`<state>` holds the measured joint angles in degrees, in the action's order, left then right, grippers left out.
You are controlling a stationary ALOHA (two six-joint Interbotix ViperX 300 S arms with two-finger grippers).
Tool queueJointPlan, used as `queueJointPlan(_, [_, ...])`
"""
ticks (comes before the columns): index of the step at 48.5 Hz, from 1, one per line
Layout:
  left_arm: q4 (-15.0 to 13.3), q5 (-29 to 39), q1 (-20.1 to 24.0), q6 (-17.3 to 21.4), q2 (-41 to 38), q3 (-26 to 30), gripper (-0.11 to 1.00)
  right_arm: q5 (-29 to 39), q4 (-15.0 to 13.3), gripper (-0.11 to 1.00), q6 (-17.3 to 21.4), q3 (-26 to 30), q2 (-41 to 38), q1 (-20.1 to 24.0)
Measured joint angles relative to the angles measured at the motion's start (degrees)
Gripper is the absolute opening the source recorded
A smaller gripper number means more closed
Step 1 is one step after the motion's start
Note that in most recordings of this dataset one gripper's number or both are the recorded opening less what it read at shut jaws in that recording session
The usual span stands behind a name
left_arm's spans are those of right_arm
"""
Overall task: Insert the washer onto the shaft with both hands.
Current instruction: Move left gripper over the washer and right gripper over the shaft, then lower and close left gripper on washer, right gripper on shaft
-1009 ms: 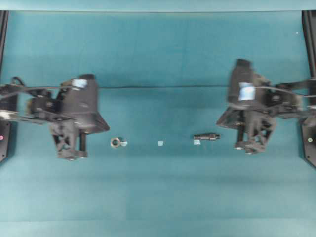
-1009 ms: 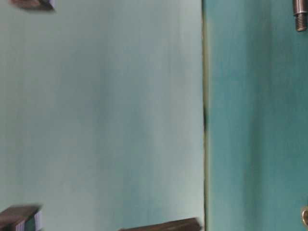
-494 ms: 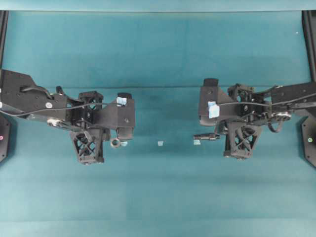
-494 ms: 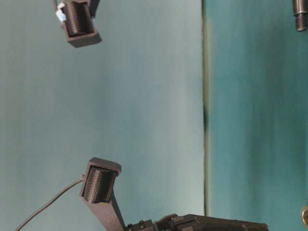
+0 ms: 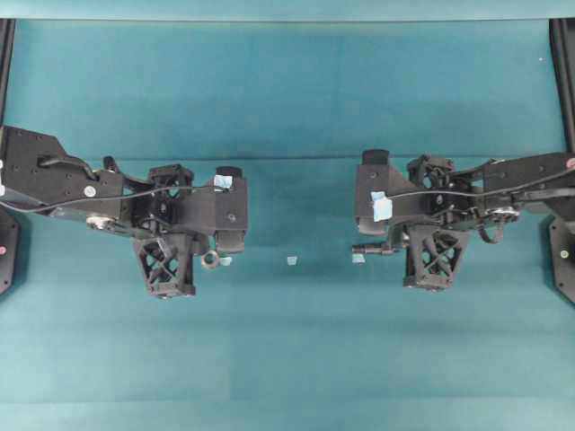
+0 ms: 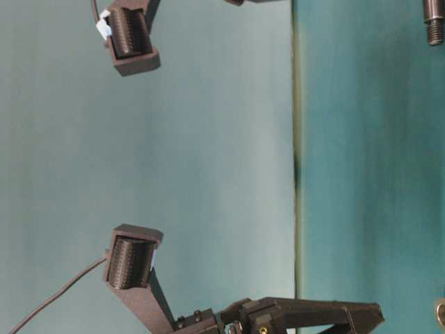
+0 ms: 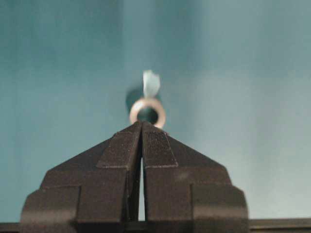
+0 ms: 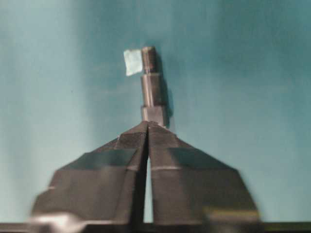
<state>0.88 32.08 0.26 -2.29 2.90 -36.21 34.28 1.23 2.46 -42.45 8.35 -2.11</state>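
Teal matting runs under both arms. Left gripper (image 7: 141, 127) has its fingers pressed together, the washer (image 7: 147, 111) lying just past their tips; right gripper (image 8: 147, 127) likewise, the shaft (image 8: 152, 92) just beyond. Approach step, I'd say — both must open before grasping.

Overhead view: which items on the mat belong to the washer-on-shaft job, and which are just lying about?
Job:
small silvery metal ring washer
short dark grey stepped metal shaft
left black claw
right black claw

Lying about:
pale blue tape square mid-mat
teal mat
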Motion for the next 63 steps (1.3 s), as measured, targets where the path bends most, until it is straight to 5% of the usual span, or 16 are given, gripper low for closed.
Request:
queueJointPlan(5, [0.0,-0.26,0.0,-0.18,0.0,-0.09,0.03,-0.35,0.0,0.11,0.0,0.0,-0.53,-0.09])
queueJointPlan(9, [-0.09,-0.44,0.0,-0.35,0.09,-0.09,0.1,-0.35,-0.26,0.31,0.0,0.0,-1.14,0.0])
queueJointPlan(20, [0.0,-0.62,0.0,-0.62,-0.18,-1.05,0.74,-0.53,-2.11,0.92,0.0,0.0,-1.67,0.0])
queueJointPlan(25, [0.0,-0.88,0.0,-0.62,-0.44,-1.58,0.95,-0.62,-3.16,0.89,0.0,0.0,-1.67,0.0])
queueJointPlan(63, [0.0,-9.23,-0.35,-0.62,-6.59,-3.52,0.9,-4.39,-3.69,0.88,0.09,-1.58,-5.36,0.09])
